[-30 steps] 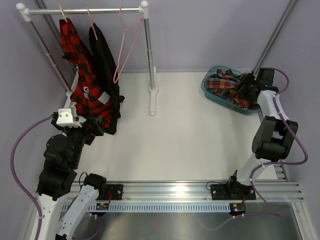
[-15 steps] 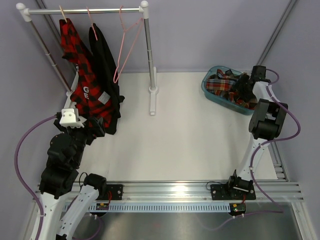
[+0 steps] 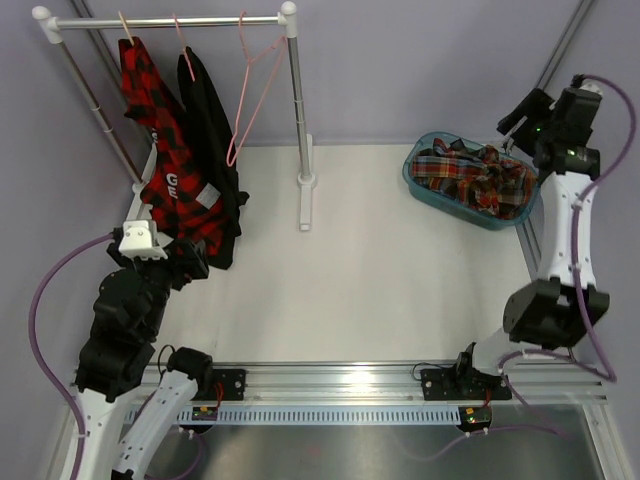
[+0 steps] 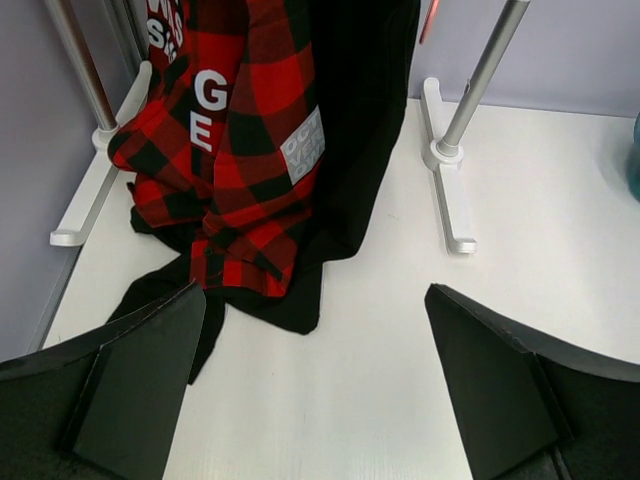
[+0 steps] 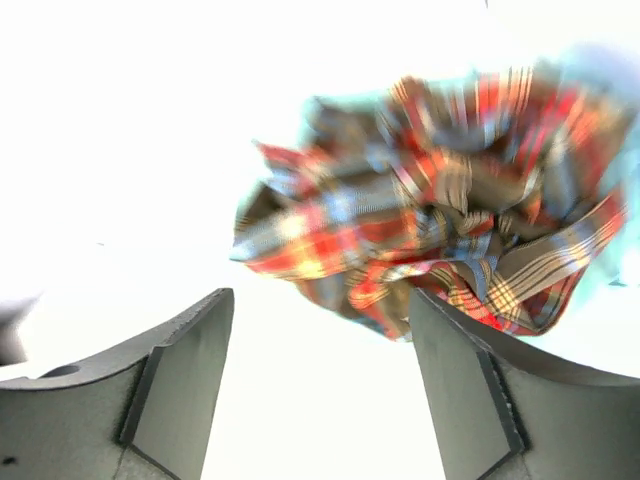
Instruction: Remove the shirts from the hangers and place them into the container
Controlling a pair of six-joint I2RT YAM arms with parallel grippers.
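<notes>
The tartan shirt (image 3: 472, 178) (image 5: 430, 240) lies crumpled in the teal container (image 3: 413, 172) at the back right. My right gripper (image 3: 513, 117) (image 5: 315, 370) hangs open and empty above the tub's far right side. The red-and-black check shirt (image 3: 160, 150) (image 4: 250, 150) and the black shirt (image 3: 212, 130) (image 4: 360, 120) hang on pink hangers from the rail, their hems pooling on the table. An empty pink hanger (image 3: 250, 90) hangs to their right. My left gripper (image 3: 190, 262) (image 4: 315, 380) is wide open, high above the table, just in front of the two hems and touching neither.
The white rail (image 3: 170, 20) spans the back left. Its right post (image 3: 297, 100) (image 4: 480, 80) stands on a foot bar (image 3: 306, 205) (image 4: 445, 190). The left post's foot (image 4: 90, 190) lies along the wall. A metal frame strut (image 3: 550, 70) rises behind the container.
My right arm has risen from inside the container to above its far side, jaws slightly wider, leaving the tartan shirt in the tub. The left arm has barely moved.
</notes>
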